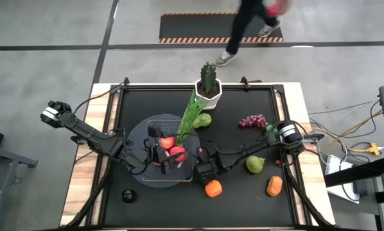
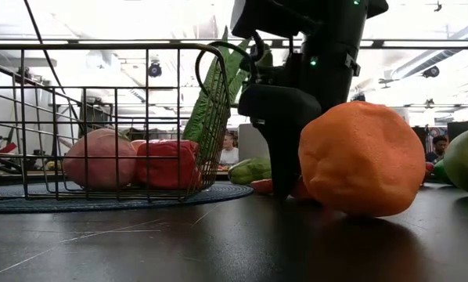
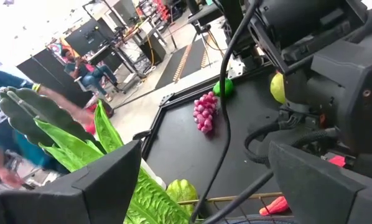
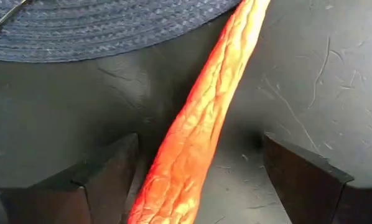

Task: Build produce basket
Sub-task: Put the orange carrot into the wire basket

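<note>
The wire basket (image 2: 101,117) sits on a round blue-grey mat (image 1: 144,138) at the counter's left-centre, holding a pink apple (image 2: 101,159) and a red pepper (image 2: 167,164), with a leafy green stalk (image 1: 191,115) leaning over its rim. The right hand (image 4: 198,168) stands released, low on the counter just beside the mat, fingers either side of a wrinkled orange carrot (image 4: 204,124). The left hand (image 1: 158,157) hovers released over the basket.
</note>
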You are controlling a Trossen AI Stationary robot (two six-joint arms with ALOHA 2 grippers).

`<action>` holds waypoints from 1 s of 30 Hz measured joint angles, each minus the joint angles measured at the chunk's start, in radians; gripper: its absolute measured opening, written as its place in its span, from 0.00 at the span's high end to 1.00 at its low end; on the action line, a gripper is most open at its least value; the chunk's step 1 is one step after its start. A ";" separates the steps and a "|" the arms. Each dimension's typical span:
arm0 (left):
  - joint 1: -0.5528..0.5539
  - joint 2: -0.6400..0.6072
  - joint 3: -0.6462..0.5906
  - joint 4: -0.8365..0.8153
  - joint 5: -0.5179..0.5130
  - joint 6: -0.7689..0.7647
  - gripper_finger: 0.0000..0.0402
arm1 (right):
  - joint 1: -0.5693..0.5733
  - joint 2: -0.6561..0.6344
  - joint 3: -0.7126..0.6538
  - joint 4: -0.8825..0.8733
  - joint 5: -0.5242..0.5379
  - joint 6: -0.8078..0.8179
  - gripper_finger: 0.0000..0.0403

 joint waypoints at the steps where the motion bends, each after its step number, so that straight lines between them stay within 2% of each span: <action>1: -0.001 0.000 0.000 0.000 0.000 0.000 0.17 | 0.000 -0.004 0.000 -0.001 -0.001 -0.003 0.20; 5: -0.003 0.000 0.000 0.000 0.000 0.000 0.17 | 0.000 -0.017 -0.003 -0.013 -0.004 -0.012 0.31; 14: -0.004 0.000 0.000 0.003 0.000 -0.004 0.17 | 0.000 -0.026 -0.003 -0.007 0.001 -0.068 0.73; 18: -0.004 0.000 0.000 0.004 0.000 -0.008 0.17 | 0.000 -0.027 -0.003 -0.009 0.010 -0.091 0.87; 21: -0.004 0.000 0.000 0.004 0.000 -0.009 0.17 | -0.001 -0.039 -0.003 -0.038 0.011 -0.098 0.91; 30: -0.004 0.000 0.000 0.005 0.000 -0.019 0.17 | 0.006 -0.167 -0.006 -0.241 0.047 -0.171 0.89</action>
